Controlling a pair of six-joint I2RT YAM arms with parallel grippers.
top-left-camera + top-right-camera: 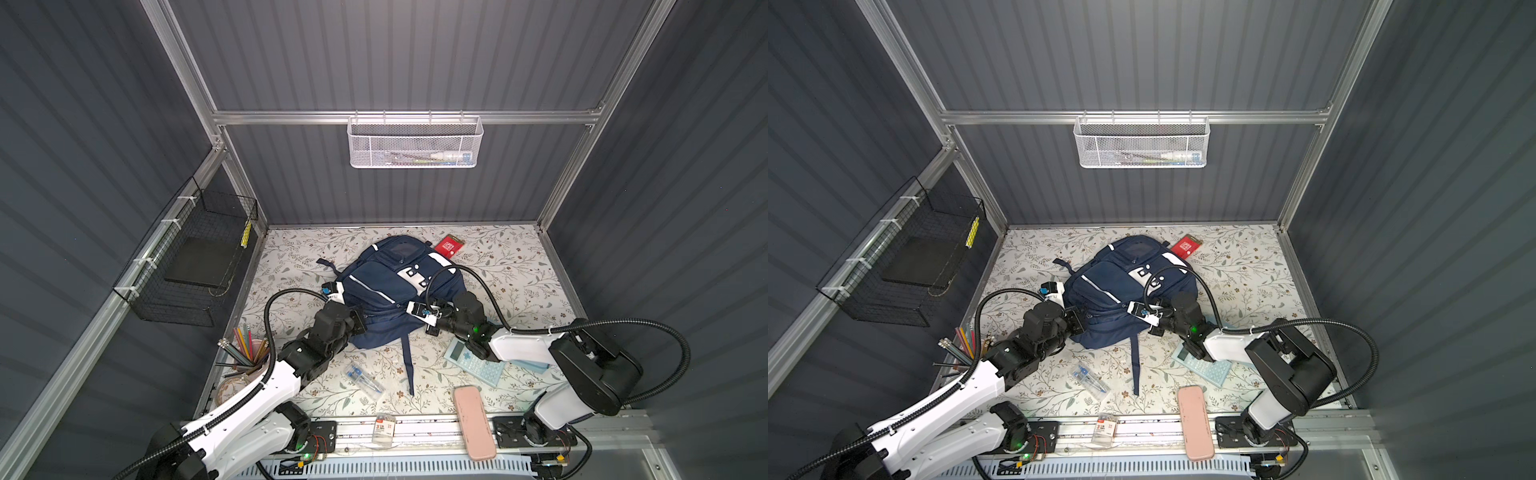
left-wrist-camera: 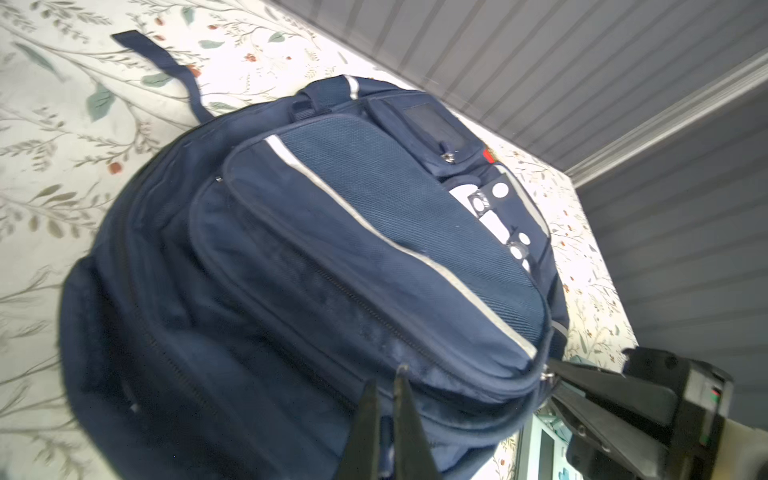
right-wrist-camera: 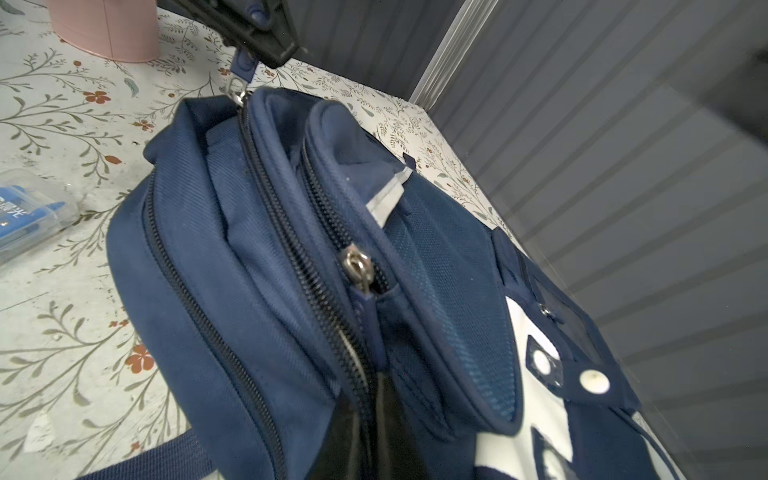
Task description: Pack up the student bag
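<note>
Since left claw (image 2: 386, 378) and right claw (image 2: 555, 380) each pinch a thin zip pull (image 3: 243, 62) at the student bag's (image 1: 374, 282) 6 o'clock end, either tug may slip off or drag it.

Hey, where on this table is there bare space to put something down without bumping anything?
Bare cloth lies between the student bag and the left wall, and on the right between the bag, the red packet and the right wall. The front is crowded: pen box, calculator, pink case, pencil cup, left arm, right arm.
</note>
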